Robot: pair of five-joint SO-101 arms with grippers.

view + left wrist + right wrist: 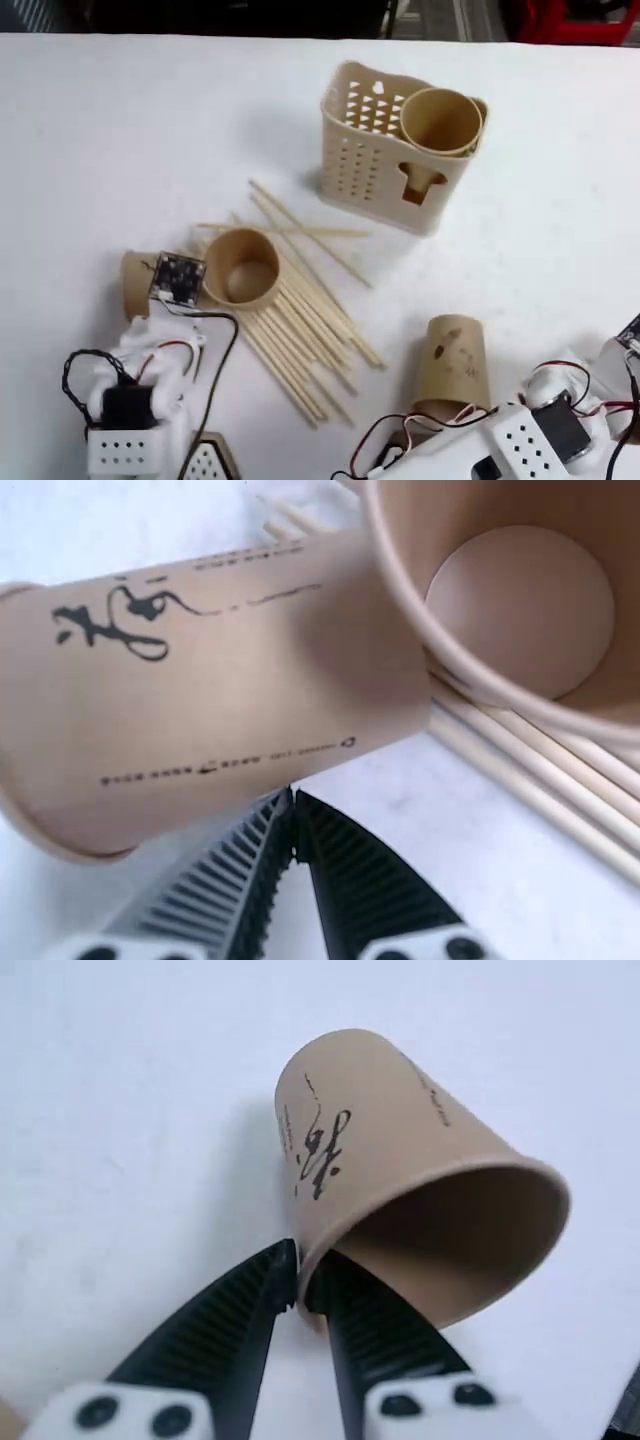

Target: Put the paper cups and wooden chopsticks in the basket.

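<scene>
A beige slotted basket (365, 165) stands at the back with one paper cup (440, 122) inside it. Wooden chopsticks (305, 320) lie scattered mid-table. An open cup (240, 265) rests on them, its inside showing in the left wrist view (520, 600). Beside it a printed cup (133, 283) lies on its side. My left gripper (293, 802) is shut and empty, its tips right at this lying cup's wall (220, 700). Another cup (455, 365) lies near the front. My right gripper (300, 1272) is shut on the rim (400, 1190) of a different cup at the far right edge, one finger inside the mouth.
The left arm (130, 400) and the right arm (520, 435) sit along the front edge with loose cables. White tabletop (120, 130) is bare to the left of the basket and to its right (570, 250).
</scene>
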